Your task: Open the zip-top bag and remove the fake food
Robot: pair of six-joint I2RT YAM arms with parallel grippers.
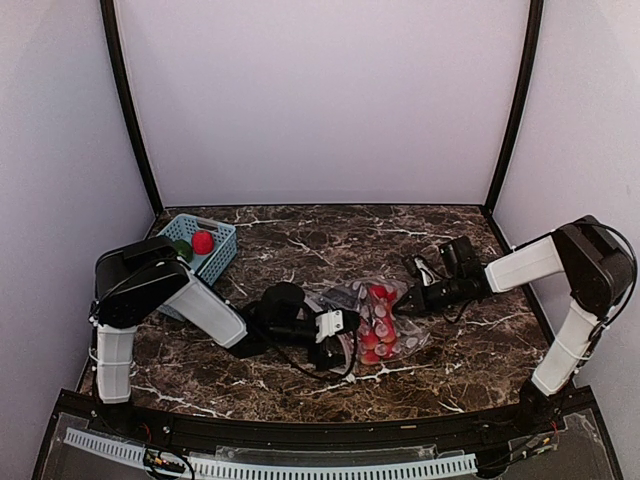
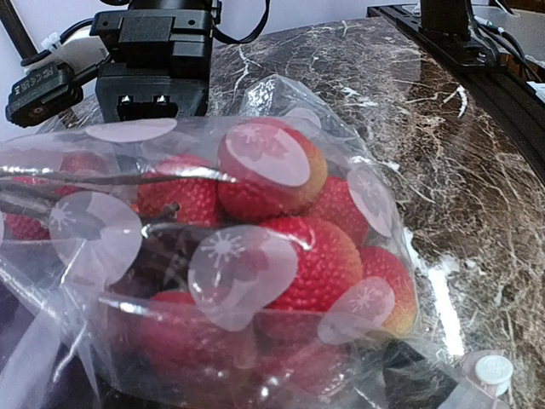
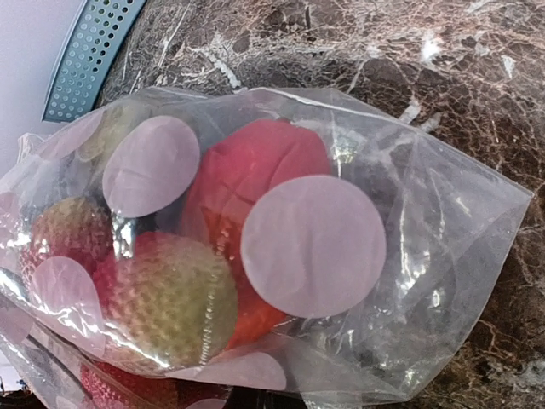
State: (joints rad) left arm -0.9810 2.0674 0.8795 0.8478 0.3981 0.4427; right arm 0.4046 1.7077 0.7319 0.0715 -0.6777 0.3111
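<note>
The zip-top bag (image 1: 398, 345) lies on the marble table between my arms. It is clear plastic with pale round prints and it is closed. Inside is the fake food (image 1: 378, 322): several red bumpy strawberries (image 2: 294, 256), a smooth red piece (image 3: 247, 166) and something dark. My left gripper (image 1: 338, 335) is on the bag's left edge and my right gripper (image 1: 410, 298) on its right edge. Each looks shut on the plastic. In both wrist views the bag (image 2: 85, 230) (image 3: 451, 213) fills the frame and hides the fingers.
A blue lattice basket (image 1: 222, 255) stands at the back left with a red ball (image 1: 203, 241) and a green piece in it; its rim shows in the right wrist view (image 3: 89, 51). The right arm's black wrist block (image 2: 153, 51) is just behind the bag.
</note>
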